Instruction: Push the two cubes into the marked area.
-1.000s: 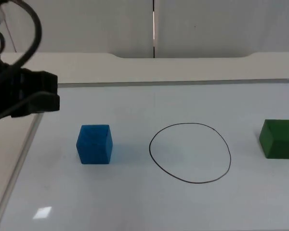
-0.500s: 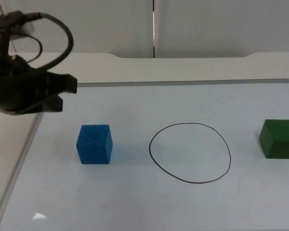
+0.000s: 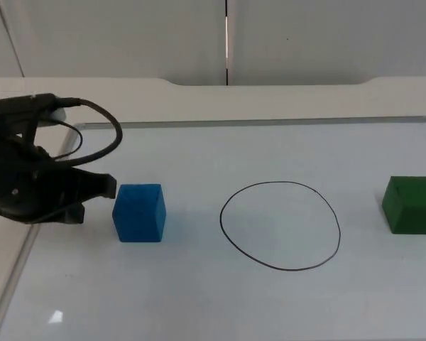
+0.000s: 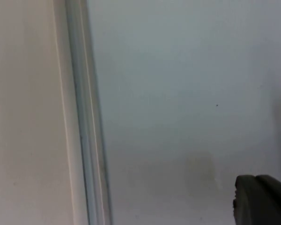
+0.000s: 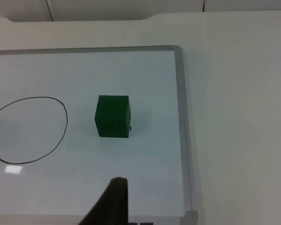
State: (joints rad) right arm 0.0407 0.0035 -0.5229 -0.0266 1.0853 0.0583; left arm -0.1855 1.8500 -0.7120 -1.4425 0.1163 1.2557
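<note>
At the left of the top view the left gripper sits low over the whiteboard, just beside the blue cube on the side away from the circle. That placement makes sense for a push: the cube stands between the gripper and the drawn ring, so a sweep toward the middle of the frame would carry it in. Whether the fingers already touch the cube's face I cannot tell for sure (the dark tip looks right at its upper left edge), but the fingers are shut; they have hold of nothing. The blue cube rests left of the circle, close but outside it.

The green cube stands at the right edge of the frame, well apart from the circle and near the board's right rim. The right wrist view looks down on that green cube with part of the ring to the left of it. The right gripper waits above the desk, holding nothing; I cannot tell how open it is. Neither cube is inside the mark yet.
</note>
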